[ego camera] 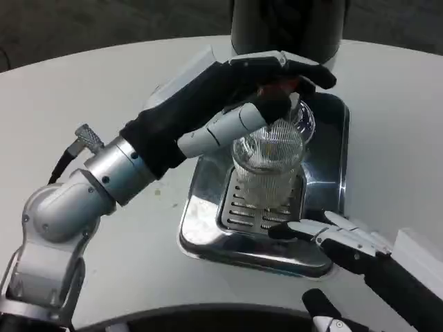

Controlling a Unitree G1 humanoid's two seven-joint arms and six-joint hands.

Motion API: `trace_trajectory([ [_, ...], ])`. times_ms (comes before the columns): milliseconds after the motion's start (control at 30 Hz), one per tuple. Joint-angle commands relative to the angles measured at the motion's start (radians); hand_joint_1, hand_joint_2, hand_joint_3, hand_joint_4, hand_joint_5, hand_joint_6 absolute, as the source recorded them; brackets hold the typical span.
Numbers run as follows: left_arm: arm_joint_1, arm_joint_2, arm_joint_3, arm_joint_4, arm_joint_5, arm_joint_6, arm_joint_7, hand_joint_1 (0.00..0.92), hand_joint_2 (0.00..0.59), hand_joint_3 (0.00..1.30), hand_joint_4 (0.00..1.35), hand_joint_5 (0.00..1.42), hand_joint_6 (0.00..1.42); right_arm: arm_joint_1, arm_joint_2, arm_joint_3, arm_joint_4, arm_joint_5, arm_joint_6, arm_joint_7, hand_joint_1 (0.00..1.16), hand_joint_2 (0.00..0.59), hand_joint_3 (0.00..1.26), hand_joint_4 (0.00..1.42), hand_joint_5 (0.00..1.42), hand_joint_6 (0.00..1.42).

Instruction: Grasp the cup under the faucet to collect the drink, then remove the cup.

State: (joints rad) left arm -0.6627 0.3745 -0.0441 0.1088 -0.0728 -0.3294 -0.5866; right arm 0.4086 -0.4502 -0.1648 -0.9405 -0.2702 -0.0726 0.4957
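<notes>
On the white table (pixel 83 90) sits a shiny metal drip tray (pixel 208 228) with a slotted grate (pixel 239 214) in its middle, at the foot of a dark drink dispenser (pixel 287 28) at the top edge of the head view. Clear ribbed glass cup (pixel 268 162) stands upright on the grate, just under the dispenser body; faucet itself hidden by fingers, small red part (pixel 280 88) peeks through there. Can't tell if the cup has any liquid in it.

Left hand (pixel 235 104) reaches in from the left, silver forearm (pixel 104 173) angled up toward the cup. Its fingers (pixel 304 69) curve over the top of the cup toward the dispenser, thumb (pixel 221 131) is up at the faucet, above the cup, not touching the glass. The hand isn't wrapped around the cup; cup base is on the grate.

Right hand (pixel 339 238) sits low at bottom right, fingers stretched out and apart, holding nothing, black fingertips (pixel 280 230) hovering above the tray's front right edge just beside the grate. Close to the cup.
</notes>
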Motion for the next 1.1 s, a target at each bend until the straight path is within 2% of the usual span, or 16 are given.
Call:
trace_trajectory([
  [33, 0.028, 0.019, -0.012, 0.018, 0.018, -0.026, -0.015, 0.0, 0.132, 0.44, 0.25, 0.3, 0.18, 0.004, 0.0, 0.007, -0.01, 0.006, 0.0, -0.004, 0.53, 0.578, 0.2, 0.14, 0.05, 0.0],
  [533, 0.032, 0.043, -0.018, 0.042, 0.086, -0.123, 0.017, 0.0, 0.129, 0.48, 0.27, 0.31, 0.19, -0.001, 0.008, 0.019, -0.004, 0.004, 0.005, -0.008, 0.53, 0.581, 0.2, 0.14, 0.06, 0.0],
  [867, 0.03, 0.049, -0.017, 0.057, 0.084, -0.139, 0.026, 0.0, 0.124, 0.49, 0.28, 0.32, 0.2, -0.011, 0.016, 0.029, 0.003, -0.001, 0.016, -0.014, 0.54, 0.586, 0.2, 0.14, 0.06, 0.0],
  [1100, 0.03, 0.051, -0.016, 0.063, 0.082, -0.142, 0.029, 0.0, 0.124, 0.49, 0.28, 0.32, 0.2, 0.0, 0.041, 0.051, 0.01, -0.04, 0.02, -0.047, 0.71, 0.476, 0.2, 0.15, 0.11, 0.03],
])
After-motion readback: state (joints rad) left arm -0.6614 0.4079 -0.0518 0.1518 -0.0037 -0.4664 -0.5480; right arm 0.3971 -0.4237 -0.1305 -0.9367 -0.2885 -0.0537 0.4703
